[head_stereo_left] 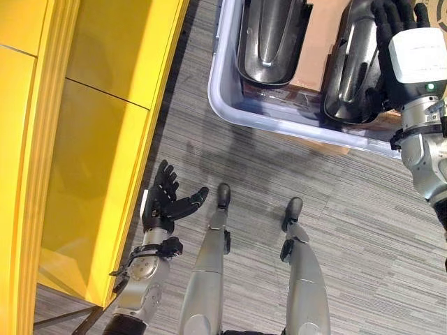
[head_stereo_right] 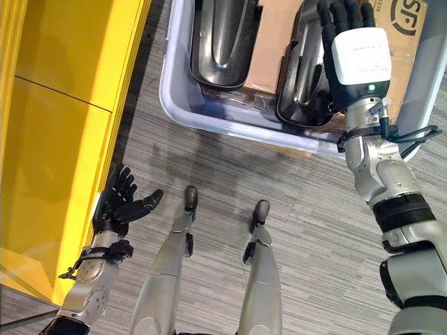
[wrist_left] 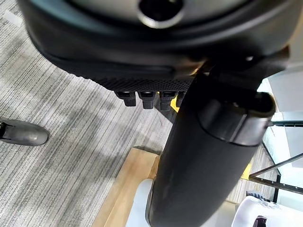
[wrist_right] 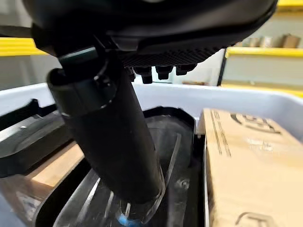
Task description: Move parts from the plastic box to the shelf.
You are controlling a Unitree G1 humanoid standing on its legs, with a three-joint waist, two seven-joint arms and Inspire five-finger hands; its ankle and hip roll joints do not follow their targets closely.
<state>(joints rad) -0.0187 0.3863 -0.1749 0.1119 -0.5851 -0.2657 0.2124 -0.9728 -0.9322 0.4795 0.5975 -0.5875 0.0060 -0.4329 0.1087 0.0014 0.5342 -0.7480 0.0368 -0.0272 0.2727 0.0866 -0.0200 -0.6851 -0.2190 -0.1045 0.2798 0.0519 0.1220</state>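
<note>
Yellow shelf (head_stereo_left: pixel 84 139) running along the left, top cut off. Plastic box (head_stereo_right: pixel 209 115) sitting on a wooden support, far end cropped. Right hand (head_stereo_right: pixel 342 42) reaching in, fingers straight over a dark part (head_stereo_right: pixel 304 77); contact unclear. Left hand (head_stereo_left: pixel 164 202) hanging beside the shelf, fingers spread, holding nothing.

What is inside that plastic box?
The plastic box holds two glossy black parts with cardboard between them. The right hand reaches over the right-side part. What lies beneath them is hidden.
</note>
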